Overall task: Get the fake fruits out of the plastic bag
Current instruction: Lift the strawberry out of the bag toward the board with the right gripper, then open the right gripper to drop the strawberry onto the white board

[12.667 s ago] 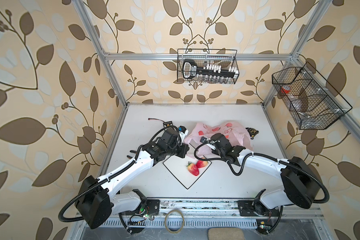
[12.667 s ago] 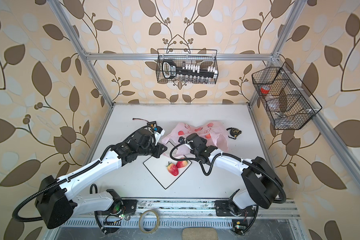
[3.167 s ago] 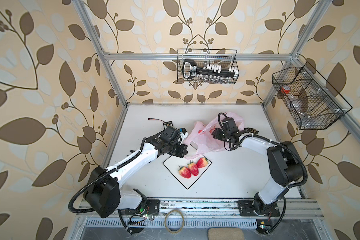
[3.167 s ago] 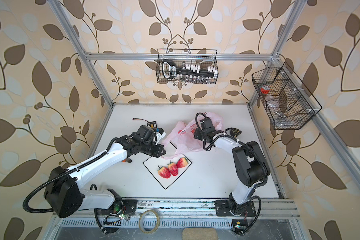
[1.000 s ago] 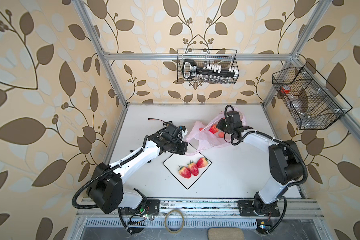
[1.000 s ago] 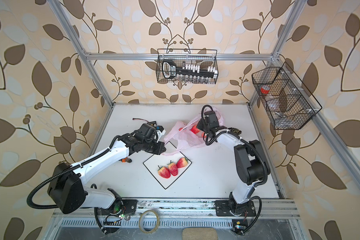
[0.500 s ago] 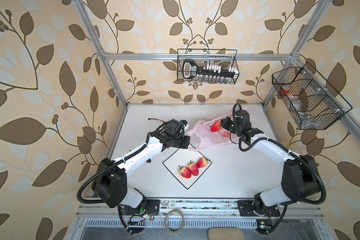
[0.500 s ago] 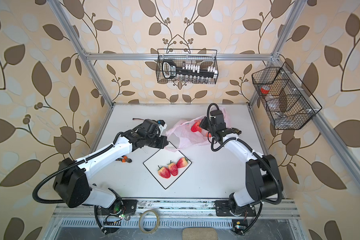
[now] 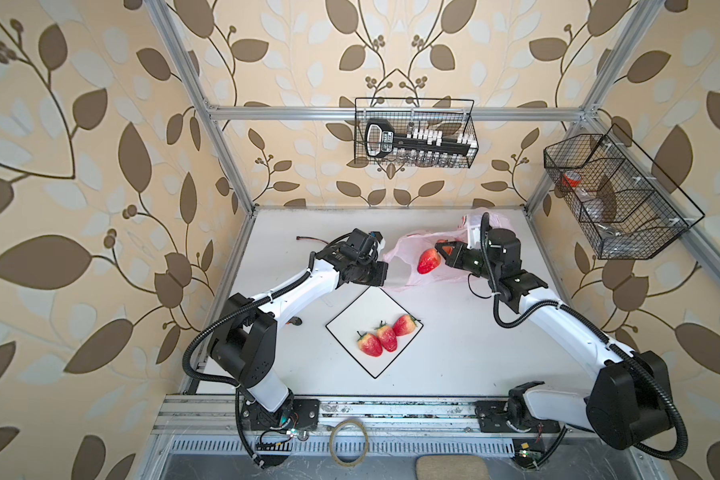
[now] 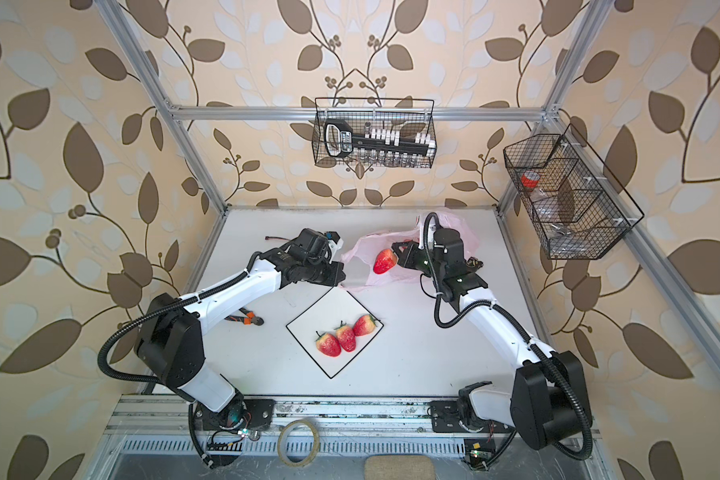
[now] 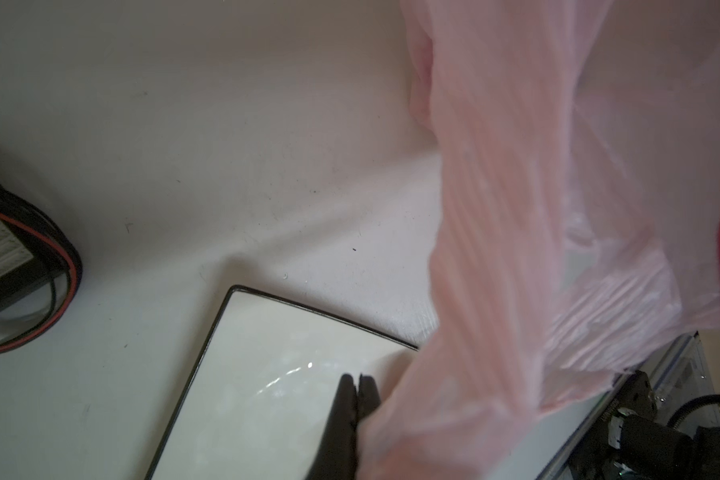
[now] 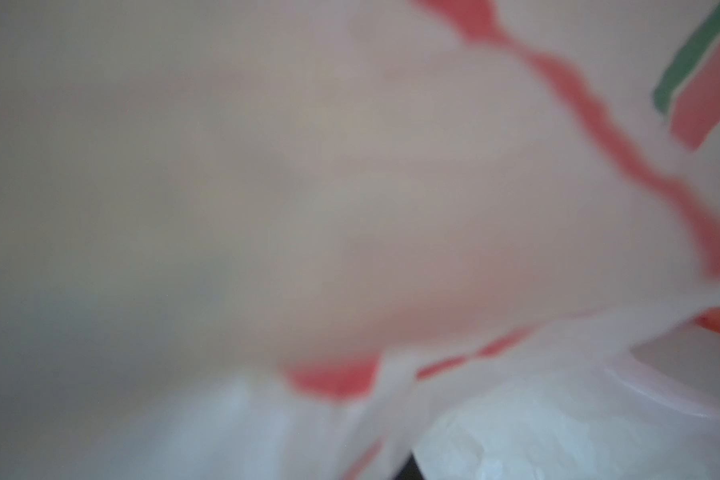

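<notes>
The pink plastic bag hangs lifted off the table, stretched between my left gripper and right wrist. My left gripper is shut on the bag's near-left edge, just above a corner of the plate. My right gripper holds a red fake fruit; bag film covers its wrist view and hides the jaws. This fruit shows inside the bag, at the right fingertips. Three fake fruits lie on the white plate.
Orange-handled pliers lie on the table left of the plate. A thin red-and-black cable lies at the back left. A small dark object sits behind the right wrist. Wire baskets hang on the back wall and right wall.
The right gripper has risen, and the left gripper has shifted a little toward the back. The bag is now pulled out longer between them, still lifted.
</notes>
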Available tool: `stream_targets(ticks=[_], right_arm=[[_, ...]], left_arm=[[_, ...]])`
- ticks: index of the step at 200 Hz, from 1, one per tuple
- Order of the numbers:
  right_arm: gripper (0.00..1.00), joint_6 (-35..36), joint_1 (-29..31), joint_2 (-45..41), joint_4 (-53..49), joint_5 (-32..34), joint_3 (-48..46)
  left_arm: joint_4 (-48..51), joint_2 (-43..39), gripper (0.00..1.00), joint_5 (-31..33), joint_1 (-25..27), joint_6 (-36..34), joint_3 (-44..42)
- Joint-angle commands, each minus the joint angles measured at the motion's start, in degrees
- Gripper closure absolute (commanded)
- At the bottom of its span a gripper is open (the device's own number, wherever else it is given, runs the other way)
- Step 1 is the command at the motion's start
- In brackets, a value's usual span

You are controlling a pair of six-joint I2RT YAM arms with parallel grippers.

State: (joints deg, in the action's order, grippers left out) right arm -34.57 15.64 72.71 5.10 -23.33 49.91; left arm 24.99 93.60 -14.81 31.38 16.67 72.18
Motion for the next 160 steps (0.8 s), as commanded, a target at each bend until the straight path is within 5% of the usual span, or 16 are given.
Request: stream_targets(ticks=[1, 50, 160], right_arm=[[1.00, 4.3, 1.1, -2.4, 1.8, -7.3, -2.4], [1.00, 9.4, 7.5, -3.0, -1.8, -7.4, -4.3], [1.00, 3.1, 17.4, 4.9, 5.9, -0.1, -10.2]], left_arm=[[-0.3, 1.5, 1.00, -1.0, -1.1, -2.6, 3.5], [0.7, 4.1, 1.00, -1.5, -1.8, -3.4, 6.3], [1.0, 3.9, 1.00, -2.5, -1.9, -3.2, 6.2]])
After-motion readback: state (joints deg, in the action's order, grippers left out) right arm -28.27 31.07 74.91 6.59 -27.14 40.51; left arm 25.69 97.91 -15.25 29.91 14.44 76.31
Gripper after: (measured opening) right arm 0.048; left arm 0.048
